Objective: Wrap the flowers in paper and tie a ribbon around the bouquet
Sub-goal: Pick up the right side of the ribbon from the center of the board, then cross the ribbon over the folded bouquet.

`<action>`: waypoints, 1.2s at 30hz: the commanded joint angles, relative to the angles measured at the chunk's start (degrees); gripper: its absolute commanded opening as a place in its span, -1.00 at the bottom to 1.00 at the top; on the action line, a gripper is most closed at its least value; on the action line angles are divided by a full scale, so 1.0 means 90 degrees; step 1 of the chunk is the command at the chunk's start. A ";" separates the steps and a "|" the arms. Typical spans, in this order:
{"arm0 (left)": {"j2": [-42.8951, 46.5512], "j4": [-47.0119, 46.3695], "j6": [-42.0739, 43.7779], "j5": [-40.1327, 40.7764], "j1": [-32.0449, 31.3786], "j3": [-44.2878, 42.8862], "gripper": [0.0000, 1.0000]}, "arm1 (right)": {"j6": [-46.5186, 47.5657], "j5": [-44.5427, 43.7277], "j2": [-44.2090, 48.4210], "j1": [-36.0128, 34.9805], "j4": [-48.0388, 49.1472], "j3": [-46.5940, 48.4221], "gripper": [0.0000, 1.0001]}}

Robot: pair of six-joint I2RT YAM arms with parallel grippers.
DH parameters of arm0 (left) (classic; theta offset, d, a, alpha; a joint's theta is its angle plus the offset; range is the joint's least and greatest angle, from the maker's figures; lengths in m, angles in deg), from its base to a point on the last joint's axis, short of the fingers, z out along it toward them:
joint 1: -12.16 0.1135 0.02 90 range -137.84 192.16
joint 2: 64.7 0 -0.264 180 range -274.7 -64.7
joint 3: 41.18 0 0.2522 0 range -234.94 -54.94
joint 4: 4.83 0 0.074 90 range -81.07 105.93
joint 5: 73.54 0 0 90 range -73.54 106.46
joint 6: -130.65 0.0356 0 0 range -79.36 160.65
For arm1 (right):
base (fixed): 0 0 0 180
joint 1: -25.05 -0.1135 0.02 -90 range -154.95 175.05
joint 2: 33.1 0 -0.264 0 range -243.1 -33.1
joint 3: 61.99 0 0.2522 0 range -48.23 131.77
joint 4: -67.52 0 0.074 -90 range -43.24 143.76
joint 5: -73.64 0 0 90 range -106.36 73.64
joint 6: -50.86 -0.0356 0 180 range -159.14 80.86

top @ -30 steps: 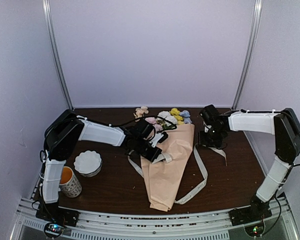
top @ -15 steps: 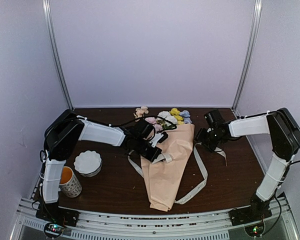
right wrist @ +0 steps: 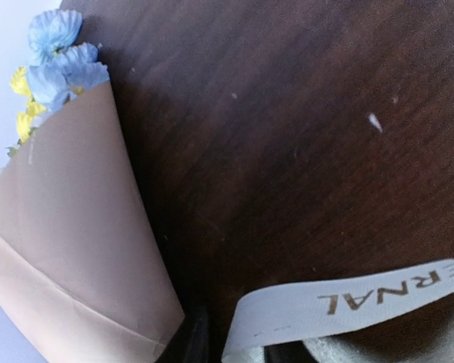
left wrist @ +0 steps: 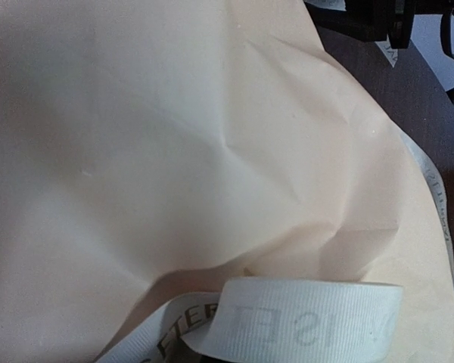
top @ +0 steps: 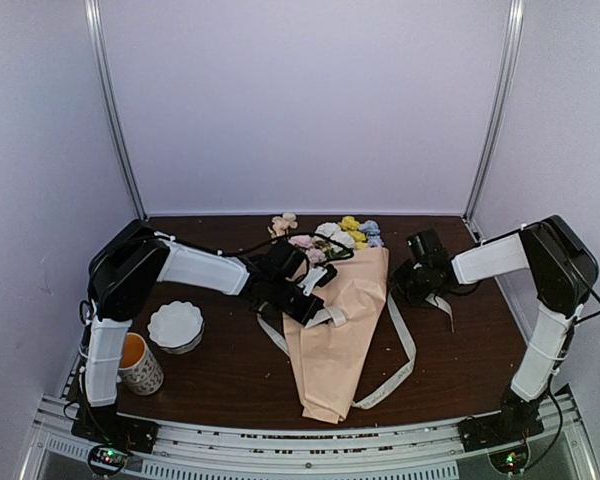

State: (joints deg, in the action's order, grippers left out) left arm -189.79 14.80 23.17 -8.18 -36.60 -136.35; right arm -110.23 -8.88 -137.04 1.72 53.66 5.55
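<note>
The bouquet lies on the dark table: a peach-tan paper point(top: 335, 340) cone with the pastel flowers point(top: 345, 232) sticking out of its far end. The cream ribbon point(top: 408, 350) loops out on both sides of the cone. My left gripper point(top: 318, 308) rests on the cone's left edge, shut on a fold of ribbon point(left wrist: 310, 321) that curls over the paper point(left wrist: 174, 151). My right gripper point(top: 417, 288) is low beside the cone's right edge. Its dark fingers point(right wrist: 193, 340) stand apart around the lettered ribbon end point(right wrist: 348, 302). Blue and yellow flowers point(right wrist: 57, 53) top the paper point(right wrist: 68, 227).
A white scalloped bowl point(top: 175, 325) and a patterned cup point(top: 138, 365) with orange inside stand at the near left. One stray pink flower point(top: 282, 222) lies by the back wall. The metal rail point(top: 280, 440) runs along the near edge.
My right gripper has come down and left to the ribbon end beside the cone, and its jaws have narrowed. The left arm and the bouquet have stayed still.
</note>
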 commanded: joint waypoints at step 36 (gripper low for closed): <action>0.0315 -0.0096 -0.0059 -0.0369 0.0335 0.0413 -1.00 | 0.4583 0.0870 0.2968 -0.1415 -0.0330 0.1244 -1.00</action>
State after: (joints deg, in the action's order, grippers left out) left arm -188.44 13.53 23.15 -10.21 -35.13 -133.86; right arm -67.72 -6.58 -104.50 -4.79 46.12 21.77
